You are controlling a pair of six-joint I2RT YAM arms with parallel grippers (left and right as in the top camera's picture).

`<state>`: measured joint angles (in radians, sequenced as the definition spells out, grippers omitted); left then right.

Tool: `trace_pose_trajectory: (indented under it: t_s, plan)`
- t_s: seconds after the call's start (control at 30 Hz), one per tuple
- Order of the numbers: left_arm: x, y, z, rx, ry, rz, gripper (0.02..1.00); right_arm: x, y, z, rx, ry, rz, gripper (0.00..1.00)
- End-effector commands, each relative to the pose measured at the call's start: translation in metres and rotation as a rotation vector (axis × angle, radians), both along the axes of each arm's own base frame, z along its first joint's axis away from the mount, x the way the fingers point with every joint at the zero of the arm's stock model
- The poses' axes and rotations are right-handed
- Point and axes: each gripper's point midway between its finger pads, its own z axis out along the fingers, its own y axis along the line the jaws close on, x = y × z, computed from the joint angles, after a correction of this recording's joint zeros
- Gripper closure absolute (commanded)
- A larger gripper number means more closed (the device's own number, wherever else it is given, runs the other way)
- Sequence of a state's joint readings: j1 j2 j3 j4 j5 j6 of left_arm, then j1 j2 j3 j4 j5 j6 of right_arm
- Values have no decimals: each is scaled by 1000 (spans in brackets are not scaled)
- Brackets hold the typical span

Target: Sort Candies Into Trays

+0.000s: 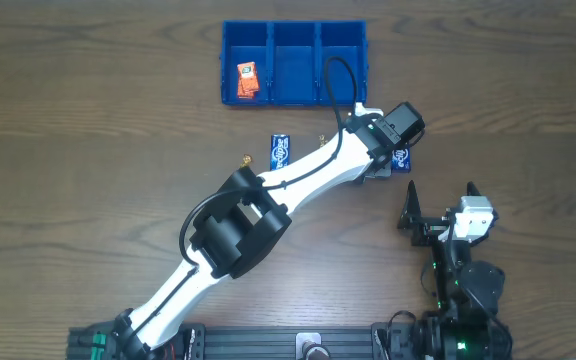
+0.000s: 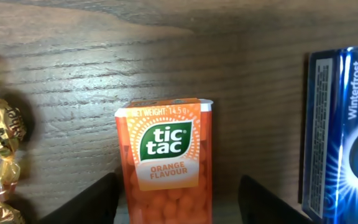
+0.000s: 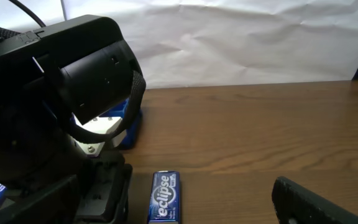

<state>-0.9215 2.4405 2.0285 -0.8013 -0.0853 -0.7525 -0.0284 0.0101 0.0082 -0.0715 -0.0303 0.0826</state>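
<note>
Left hand [image 2: 178, 202] spread, we see an orange plastic mint box [image 2: 165, 149] between its fingers | flat blue mint packet [image 2: 344, 134] just beside | right hand [image 1: 440, 195] spread, empty.

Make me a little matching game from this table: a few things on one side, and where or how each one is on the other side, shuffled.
Things:
1. orange box
2. blue pack
3. right pincer
4. blue tray

Places or states:
A. open, holding nothing
B. has two orange packets in an end compartment
C. between the left pincer's open fingers
D. flat on the table, outside the tray

Pairs: 1-C, 2-D, 3-A, 4-B.
</note>
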Motion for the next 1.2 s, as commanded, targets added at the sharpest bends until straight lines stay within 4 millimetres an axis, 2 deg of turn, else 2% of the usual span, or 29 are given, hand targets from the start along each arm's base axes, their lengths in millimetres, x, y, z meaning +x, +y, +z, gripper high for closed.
trace_pose_trajectory:
  t_s: [0.03,0.13,0.27,0.5,0.6,0.7,0.87,0.9,1.03,1.13,1.2]
  plan:
    - [7,7,-3,13,-6,28,542,0,2,-1,-12,2,8,3]
    - [8,8,-3,17,-10,29,645,0,2,-1,-12,3,8,3]
    - [9,10,-3,28,-18,32,715,0,2,-1,-12,3,8,3]
    - [10,11,0,31,-25,27,746,0,2,-1,-12,2,8,3]
    - [12,10,13,18,-47,28,748,0,2,-1,-12,2,8,3]
    - [25,14,47,-9,-111,33,744,0,2,-1,-12,3,8,3]
    - [59,44,129,-46,-270,51,739,0,2,-1,-12,3,8,3]
    - [67,55,150,-55,-306,58,739,0,2,-1,-12,3,8,3]
    - [91,103,209,-59,-410,97,739,0,2,-1,-12,3,8,3]
    - [103,142,233,-45,-442,145,746,0,2,-1,-12,3,8,3]
    - [113,169,239,-26,-444,184,748,0,2,-1,-12,2,8,3]
